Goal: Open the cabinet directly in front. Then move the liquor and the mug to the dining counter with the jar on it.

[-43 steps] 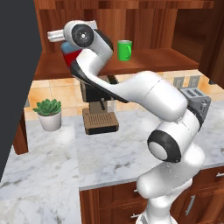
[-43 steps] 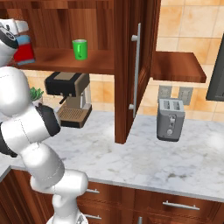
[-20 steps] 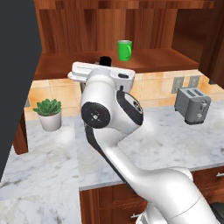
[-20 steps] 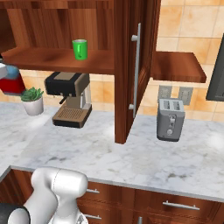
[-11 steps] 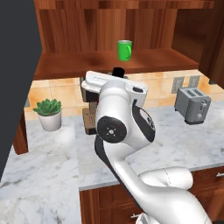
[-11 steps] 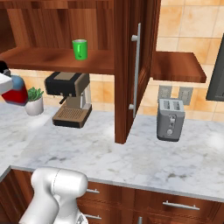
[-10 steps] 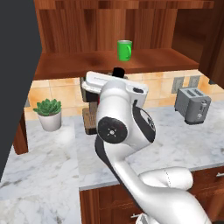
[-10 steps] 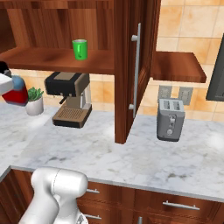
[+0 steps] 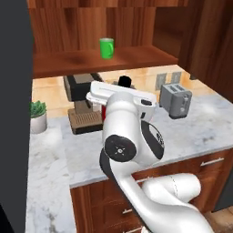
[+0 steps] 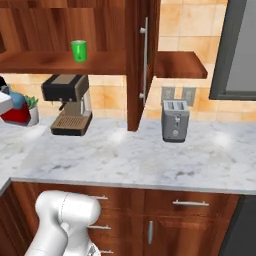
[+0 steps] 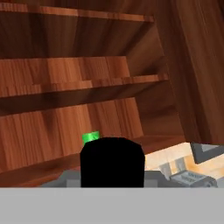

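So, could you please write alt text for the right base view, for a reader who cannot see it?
An open wooden cabinet holds a green mug on its lower shelf, above a coffee machine on a marble worktop. A toaster stands to the right, and a red bottle shows at the left edge.

Standing on the marble worktop [image 10: 150, 150]: a coffee machine [image 10: 68, 104] against the tiled wall, a small potted plant [image 9: 38, 116] off to its left, and a grey toaster [image 10: 174, 120] well apart to its right. Underneath, wooden drawers [image 10: 192, 205] with silver bar handles.
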You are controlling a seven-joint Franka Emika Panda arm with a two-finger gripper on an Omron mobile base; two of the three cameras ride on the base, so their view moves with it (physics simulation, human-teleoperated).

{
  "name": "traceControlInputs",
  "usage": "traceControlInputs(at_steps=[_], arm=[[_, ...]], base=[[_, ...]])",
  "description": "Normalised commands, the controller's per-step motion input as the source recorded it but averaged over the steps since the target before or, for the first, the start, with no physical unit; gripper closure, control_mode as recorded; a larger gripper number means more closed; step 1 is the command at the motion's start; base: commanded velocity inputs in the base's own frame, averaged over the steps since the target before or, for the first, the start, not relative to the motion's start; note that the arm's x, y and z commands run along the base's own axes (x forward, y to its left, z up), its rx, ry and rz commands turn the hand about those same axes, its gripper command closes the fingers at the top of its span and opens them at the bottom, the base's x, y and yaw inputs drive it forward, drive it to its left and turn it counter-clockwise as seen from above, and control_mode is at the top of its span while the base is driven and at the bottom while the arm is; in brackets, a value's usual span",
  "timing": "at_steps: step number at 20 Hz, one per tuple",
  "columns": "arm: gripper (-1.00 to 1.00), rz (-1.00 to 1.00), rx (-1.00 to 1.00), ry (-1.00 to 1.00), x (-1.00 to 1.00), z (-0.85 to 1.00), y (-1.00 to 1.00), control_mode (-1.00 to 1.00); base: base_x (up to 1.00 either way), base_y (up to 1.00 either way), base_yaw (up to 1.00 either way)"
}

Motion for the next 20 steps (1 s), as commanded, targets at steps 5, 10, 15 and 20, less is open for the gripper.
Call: traceControlInputs(at_steps=[5, 10, 15, 20], arm=[[1.0, 0.0, 0.0, 0.0, 0.0, 0.0, 0.0, 1.0], [1.0, 0.0, 0.0, 0.0, 0.0, 0.0, 0.0, 1.0], [1.0, 0.0, 0.0, 0.0, 0.0, 0.0, 0.0, 1.0], [1.0, 0.0, 0.0, 0.0, 0.0, 0.0, 0.0, 1.0]], base=[[-0.46, -0.35, -0.44], [-0.28, -0.45, -0.45], [-0.4, -0.47, -0.49], [-0.44, -0.48, -0.48]])
